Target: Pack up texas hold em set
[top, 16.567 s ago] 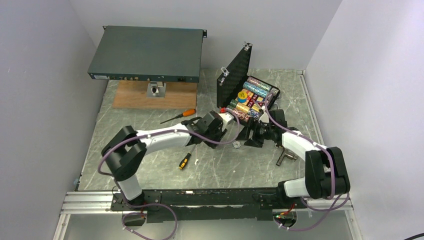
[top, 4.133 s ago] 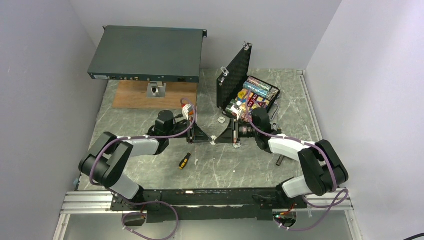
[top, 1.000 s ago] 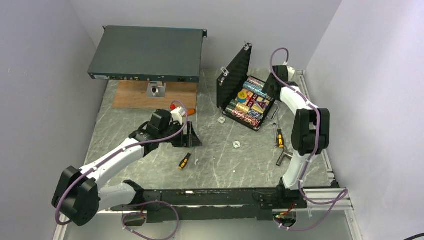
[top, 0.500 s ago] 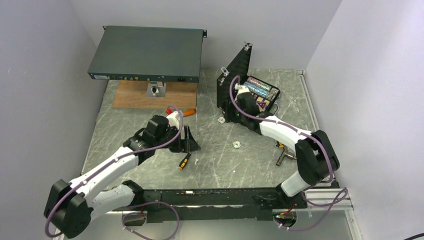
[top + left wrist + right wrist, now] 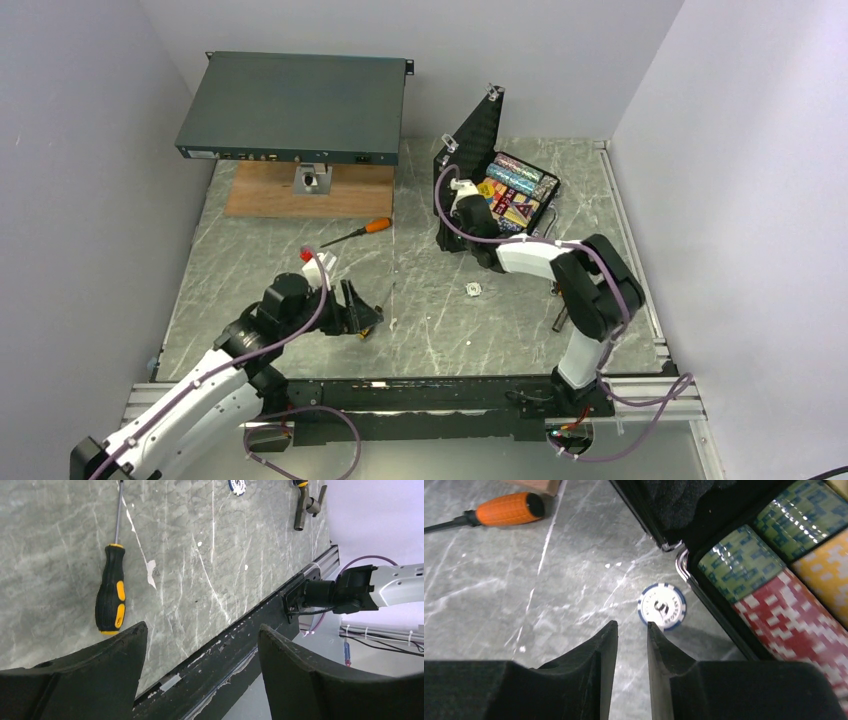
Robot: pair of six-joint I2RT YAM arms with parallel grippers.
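Left pincer (image 5: pixel 202 635): released wide, empty, over the bench (image 5: pixel 300 270) near the black-yellow screwdriver (image 5: pixel 111 600).
Stray chip (image 5: pixel 472 290): flat, mid-bench, well apart from the case.
Right pincer (image 5: pixel 631 626): jaws a narrow slit apart, nothing between them.
Blue-white chip (image 5: pixel 662 606): flat, just past those tips, beside the case corner.
Case (image 5: pixel 478 140): open, chip rows (image 5: pixel 510 195) inside.
Advice: I'd widen, straddle the chip's rim, pinch low.

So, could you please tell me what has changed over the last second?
The left end effector drew back toward the near edge, open and empty, beside the black-and-yellow screwdriver. The right end effector swung down from above the case to the corner by its hinge, jaws narrowing just short of a blue-and-white chip, gripping nothing. Case, the other loose chip and the orange screwdriver stayed put.
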